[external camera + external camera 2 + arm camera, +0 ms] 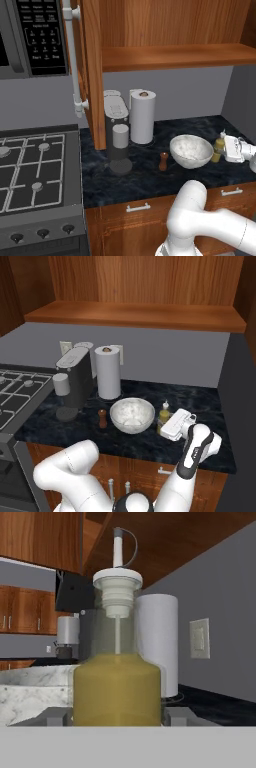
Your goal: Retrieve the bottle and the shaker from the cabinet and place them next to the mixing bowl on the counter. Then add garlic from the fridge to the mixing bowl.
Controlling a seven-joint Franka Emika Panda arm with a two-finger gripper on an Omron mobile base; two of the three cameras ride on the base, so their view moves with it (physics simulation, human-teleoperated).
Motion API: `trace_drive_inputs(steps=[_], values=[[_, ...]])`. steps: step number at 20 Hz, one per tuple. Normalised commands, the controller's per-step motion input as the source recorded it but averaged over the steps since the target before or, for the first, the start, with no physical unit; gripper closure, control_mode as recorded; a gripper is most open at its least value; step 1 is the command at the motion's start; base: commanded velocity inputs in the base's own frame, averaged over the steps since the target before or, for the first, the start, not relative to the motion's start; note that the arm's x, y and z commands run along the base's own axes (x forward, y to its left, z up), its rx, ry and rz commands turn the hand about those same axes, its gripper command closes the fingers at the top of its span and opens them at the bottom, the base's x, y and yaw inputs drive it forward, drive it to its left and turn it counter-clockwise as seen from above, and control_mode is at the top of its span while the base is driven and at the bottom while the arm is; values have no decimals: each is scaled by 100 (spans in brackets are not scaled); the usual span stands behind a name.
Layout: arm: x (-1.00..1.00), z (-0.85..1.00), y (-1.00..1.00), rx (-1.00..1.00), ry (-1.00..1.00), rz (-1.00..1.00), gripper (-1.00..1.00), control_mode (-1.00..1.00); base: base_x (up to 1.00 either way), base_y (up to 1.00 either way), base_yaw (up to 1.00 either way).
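A glass bottle (117,687) of yellow oil with a white pour spout stands upright between my fingers, close to the camera in the hand view. My gripper (225,149) is shut on the bottle (219,148) just to the right of the white marbled mixing bowl (191,150), low over the dark counter. From the right base view, the gripper (169,425) holds the bottle (164,415) beside the bowl (132,414). A small brown shaker (163,161) stands on the counter left of the bowl, also the shaker (102,418). The fridge and the garlic are out of view.
A grey coffee machine (117,132) and a paper towel roll (142,116) stand behind the bowl. The open cabinet door (87,70) hangs over the counter's left end, beside the stove (35,165). The cabinet shelf (170,55) is above.
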Motion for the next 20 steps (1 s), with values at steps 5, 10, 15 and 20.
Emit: trace_drive_inputs(steps=[5,10,15,20], values=[[-1,0,0,0,0,0,-100,-100,0,0,0],[-1,0,0,-1,0,0,-100,-100,0,0,0],[0,4,-3,-5,0,0,-100,-100,0,0,0],[-3,18,-19,-6,0,-5,-100,-100,0,0,0]])
